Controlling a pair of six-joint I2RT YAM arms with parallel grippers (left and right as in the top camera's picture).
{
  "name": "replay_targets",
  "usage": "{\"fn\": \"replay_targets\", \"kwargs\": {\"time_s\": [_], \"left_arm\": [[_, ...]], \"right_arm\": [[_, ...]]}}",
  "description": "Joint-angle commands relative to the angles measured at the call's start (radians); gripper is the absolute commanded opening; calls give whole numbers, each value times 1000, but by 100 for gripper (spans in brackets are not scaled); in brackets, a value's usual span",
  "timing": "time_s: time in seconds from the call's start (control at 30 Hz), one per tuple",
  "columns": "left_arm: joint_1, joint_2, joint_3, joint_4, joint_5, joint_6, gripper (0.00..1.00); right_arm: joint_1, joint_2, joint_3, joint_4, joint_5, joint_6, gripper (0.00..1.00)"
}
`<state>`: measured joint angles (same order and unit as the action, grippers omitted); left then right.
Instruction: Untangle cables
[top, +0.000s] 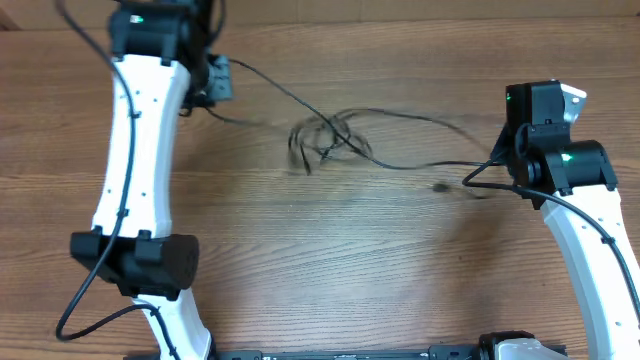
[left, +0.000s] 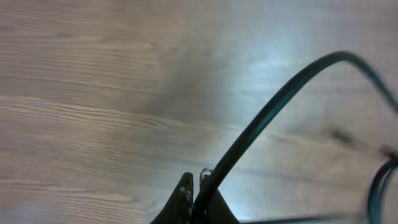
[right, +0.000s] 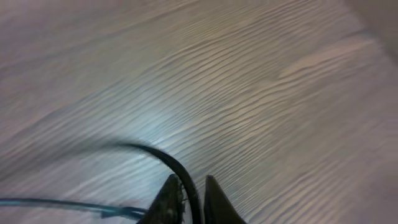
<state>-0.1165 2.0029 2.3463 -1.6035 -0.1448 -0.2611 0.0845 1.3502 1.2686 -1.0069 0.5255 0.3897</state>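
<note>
Both ends of the cables (top: 326, 140) are held, one by each pincer, over the wooden worktop (top: 350, 270).

The left pincer (left: 196, 190) is shut tight on a thin black cord (left: 273, 102). In its wrist view the cord comes up from between the tips and bends away to the right, above the wood. Seen from above, that cord runs to the right of the left pincer and joins the cables.

The cables make a small messy knot of loops between the two pincers, a bit nearer the left one. The picture is blurry there, so the plug tips are hard to pick out. It is also hard to tell if the knot rests on the wood or hangs just over it.

More cord leaves the knot and stretches right to the right pincer (right: 191, 190). This pincer is shut on the cord too, and the cord curls out from between its tips to the left. Another stretch of cord, looking bluish, lies low to the left of that pincer.
</note>
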Motion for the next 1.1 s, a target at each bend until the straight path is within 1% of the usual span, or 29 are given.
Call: {"fn": "replay_targets", "kwargs": {"time_s": [0.0, 0.1, 0.2, 0.23, 0.33, 0.37, 0.4, 0.43, 0.5, 0.53, 0.57, 0.6, 0.67, 0.7, 0.73, 0.8, 0.87, 0.97, 1.07], "left_arm": [[37, -43, 82, -23, -45, -95, 4], [48, -55, 109, -42, -27, -196, 4], [49, -60, 110, -34, 113, -206, 4], [46, -60, 109, -34, 157, -199, 4], [29, -53, 109, -29, 275, -95, 4], [22, -52, 109, -29, 288, -67, 4], [12, -52, 109, -26, 303, -32, 4], [1, -52, 109, -21, 324, 3, 4], [-20, -53, 109, 0, 423, 109, 4], [-29, -53, 111, 13, 494, 168, 4], [-37, -53, 111, 33, 608, 244, 4], [-42, -54, 111, 50, 696, 287, 4], [-48, -55, 111, 101, 874, 336, 4], [-50, -55, 111, 138, 958, 344, 4], [-52, -55, 111, 180, 1032, 343, 4], [-57, -55, 111, 272, 1155, 330, 4], [-67, -55, 111, 373, 1226, 275, 4], [-95, -55, 111, 519, 1242, 153, 4], [-137, -55, 111, 626, 1240, 80, 4]], "right_arm": [[-15, -7, 6, 9, 113, 38, 11], [-37, -7, 6, 2, 97, 106, 12], [-42, -7, 6, 27, -27, 108, 12], [-41, -7, 6, 37, -72, 88, 12], [-40, -7, 6, 72, -227, -12, 12], [-40, -7, 6, 83, -289, -40, 14], [-40, -7, 6, 96, -378, -76, 19], [-40, -7, 6, 106, -467, -115, 28], [-40, -7, 6, 121, -652, -196, 51], [-40, -7, 6, 125, -723, -223, 57], [-40, -7, 6, 128, -790, -246, 62], [-40, -7, 6, 130, -836, -261, 69], [-40, -7, 6, 133, -911, -280, 79], [-40, -7, 6, 135, -961, -299, 81], [-40, -7, 6, 135, -1018, -326, 83], [-40, -7, 6, 135, -1123, -383, 83], [-39, -7, 6, 136, -1229, -435, 86], [-26, -7, 6, 157, -1319, -477, 91], [7, -7, 6, 218, -1331, -477, 96]]}}
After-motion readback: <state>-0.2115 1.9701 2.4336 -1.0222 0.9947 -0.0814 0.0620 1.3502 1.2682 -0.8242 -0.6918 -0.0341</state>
